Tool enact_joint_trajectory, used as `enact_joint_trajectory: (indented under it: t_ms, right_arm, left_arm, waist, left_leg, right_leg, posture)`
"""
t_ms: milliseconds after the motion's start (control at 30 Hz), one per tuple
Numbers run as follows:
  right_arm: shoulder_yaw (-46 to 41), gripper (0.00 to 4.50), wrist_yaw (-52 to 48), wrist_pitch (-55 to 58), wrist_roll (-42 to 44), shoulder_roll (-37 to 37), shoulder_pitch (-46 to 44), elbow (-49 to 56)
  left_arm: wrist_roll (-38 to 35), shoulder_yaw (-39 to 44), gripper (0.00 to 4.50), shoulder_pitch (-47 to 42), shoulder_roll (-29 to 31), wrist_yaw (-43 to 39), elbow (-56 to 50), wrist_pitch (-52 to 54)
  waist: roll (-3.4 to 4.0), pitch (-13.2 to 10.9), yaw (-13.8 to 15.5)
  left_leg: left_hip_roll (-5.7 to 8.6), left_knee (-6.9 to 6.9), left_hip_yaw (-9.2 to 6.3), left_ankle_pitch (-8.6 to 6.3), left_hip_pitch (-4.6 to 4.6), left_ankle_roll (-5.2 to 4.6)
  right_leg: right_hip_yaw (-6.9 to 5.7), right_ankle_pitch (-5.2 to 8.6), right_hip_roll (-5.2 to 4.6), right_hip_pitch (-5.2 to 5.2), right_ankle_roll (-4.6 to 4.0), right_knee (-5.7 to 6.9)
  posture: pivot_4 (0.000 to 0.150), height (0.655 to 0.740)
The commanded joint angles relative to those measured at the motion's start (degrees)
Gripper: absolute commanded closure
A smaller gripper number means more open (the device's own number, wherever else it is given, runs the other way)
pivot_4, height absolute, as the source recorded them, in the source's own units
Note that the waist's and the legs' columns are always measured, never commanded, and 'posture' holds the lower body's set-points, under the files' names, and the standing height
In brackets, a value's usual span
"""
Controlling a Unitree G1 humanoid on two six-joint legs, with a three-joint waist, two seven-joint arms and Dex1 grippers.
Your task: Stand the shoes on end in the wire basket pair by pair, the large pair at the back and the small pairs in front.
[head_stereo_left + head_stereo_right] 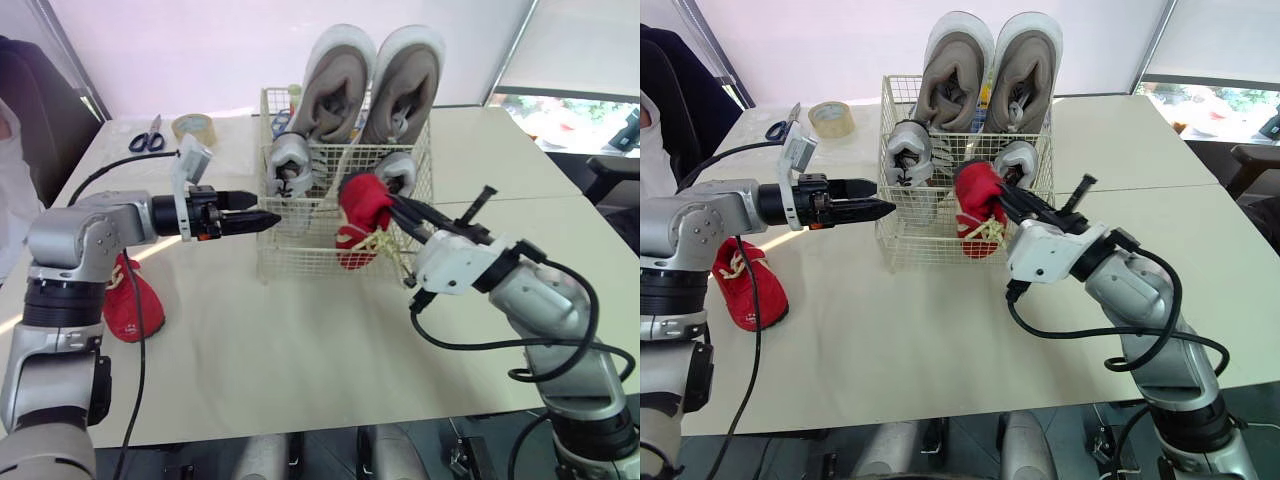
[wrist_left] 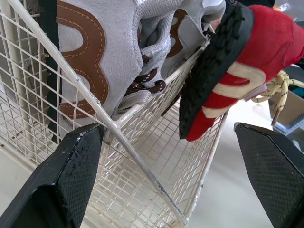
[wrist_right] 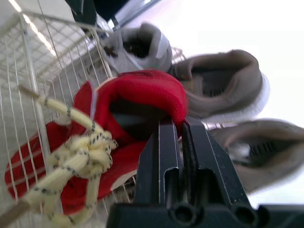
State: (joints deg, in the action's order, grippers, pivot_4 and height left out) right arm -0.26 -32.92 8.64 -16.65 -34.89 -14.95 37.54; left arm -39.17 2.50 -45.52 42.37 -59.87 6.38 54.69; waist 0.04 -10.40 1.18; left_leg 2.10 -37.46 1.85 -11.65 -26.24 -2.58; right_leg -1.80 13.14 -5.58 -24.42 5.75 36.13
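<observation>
A white wire basket [image 1: 300,262] stands mid-table. Two large taupe shoes [image 1: 335,85] stand on end at its back. A small grey pair [image 1: 290,165] stands in front of them. My right gripper [image 1: 395,208] is shut on the collar of a small red shoe [image 1: 362,215], held over the basket's front right part with its yellow laces dangling outside the wire. The second red shoe [image 1: 130,298] lies on the table at the left. My left gripper [image 1: 268,219] is open at the basket's left front corner; in the left wrist view its fingers [image 2: 76,166] straddle the rim wire.
Blue-handled scissors [image 1: 148,135] and a roll of tape [image 1: 192,126] lie at the table's far left. A person [image 1: 15,150] sits beside the table's left edge. A second table [image 1: 560,210] adjoins at the back. Open tabletop lies in front of the basket.
</observation>
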Motion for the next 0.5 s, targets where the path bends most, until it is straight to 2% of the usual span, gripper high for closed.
enact_joint_trajectory:
  t_ms: [33,500]
  right_arm:
    - [-3.1,4.40,1.3,2.6,-1.3,0.0,1.3,5.1]
    - [-3.1,4.40,-1.5,13.0,-2.1,-0.9,2.3,8.8]
  left_arm:
    - [0.2,1.0,0.00,-2.4,-0.3,-0.6,-0.8,-1.9]
    - [1.5,1.3,0.00,-2.5,-1.7,-1.0,-0.4,-2.6]
  waist:
    - [0.00,0.0,0.1]
    - [0.00,0.0,1.0]
  left_leg:
    - [0.00,0.00,-0.01,0.00,0.00,0.00]
    - [-0.02,0.00,0.00,0.00,0.00,0.01]
  right_leg:
    - [0.00,0.00,0.00,0.00,0.00,0.00]
    - [0.00,0.01,-0.02,-0.03,-0.02,-0.01]
  posture:
    - [0.150,0.7400]
    - [0.150,0.7400]
